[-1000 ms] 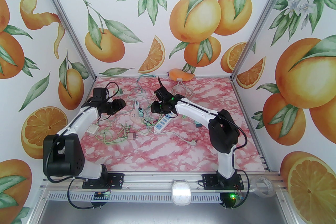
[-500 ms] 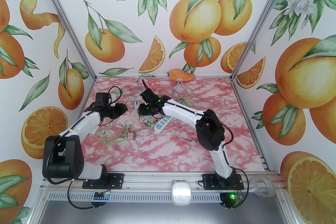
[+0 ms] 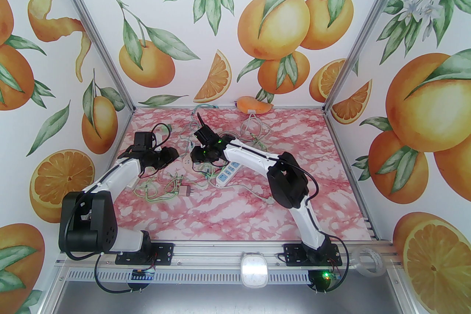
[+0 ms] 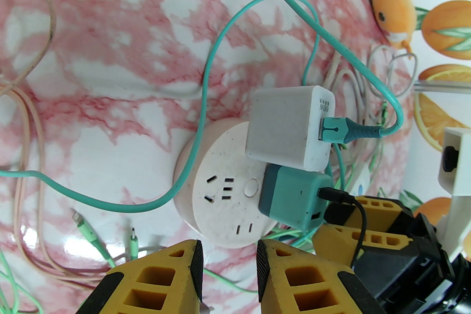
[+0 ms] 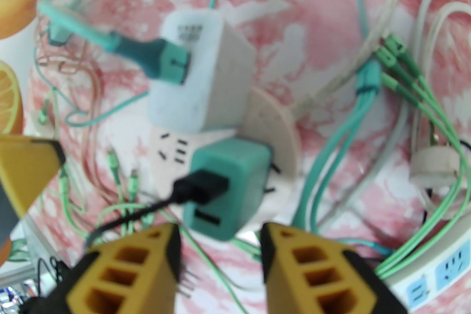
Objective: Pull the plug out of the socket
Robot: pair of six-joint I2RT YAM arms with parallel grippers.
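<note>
A round pinkish socket (image 4: 220,191) lies on the marble table among loose cables. Two chargers are plugged into it. The white charger (image 4: 290,128) carries a teal cable, and the teal charger (image 5: 228,187) carries a black cable. My right gripper (image 5: 220,250) is open just in front of the teal charger, its yellow fingers (image 5: 305,268) short of the charger's sides. My left gripper (image 4: 230,261) is open at the socket's near rim, touching nothing. In the top view the left gripper (image 3: 172,155) and right gripper (image 3: 195,158) flank the socket (image 3: 187,162).
A white and blue power strip (image 3: 228,172) lies right of the socket. Green and pink cables (image 3: 162,191) and a pink adapter (image 3: 185,191) lie in front. An orange plush toy (image 3: 254,104) sits at the back wall. The two grippers are close together.
My right arm has swung left from over the power strip to the round socket. The left gripper has edged slightly toward the socket.
</note>
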